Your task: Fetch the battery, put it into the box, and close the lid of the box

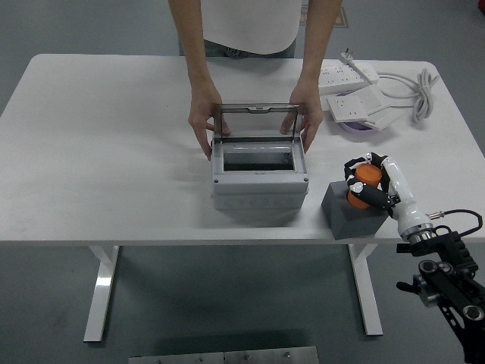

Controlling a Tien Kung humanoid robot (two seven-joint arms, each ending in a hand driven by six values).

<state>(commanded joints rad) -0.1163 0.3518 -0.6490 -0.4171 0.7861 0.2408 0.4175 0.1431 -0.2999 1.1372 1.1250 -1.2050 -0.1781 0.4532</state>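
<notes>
White bench [114, 152] carries a grey box [259, 176] at its middle, lid [256, 121] raised; a person's hands [201, 125] grip its two sides. Right of it, the right hand [366, 184] grips the orange battery at the top of a dark block [350, 211], which sits near the bench's front edge. Power strips [347, 76] lie at the far right.
</notes>
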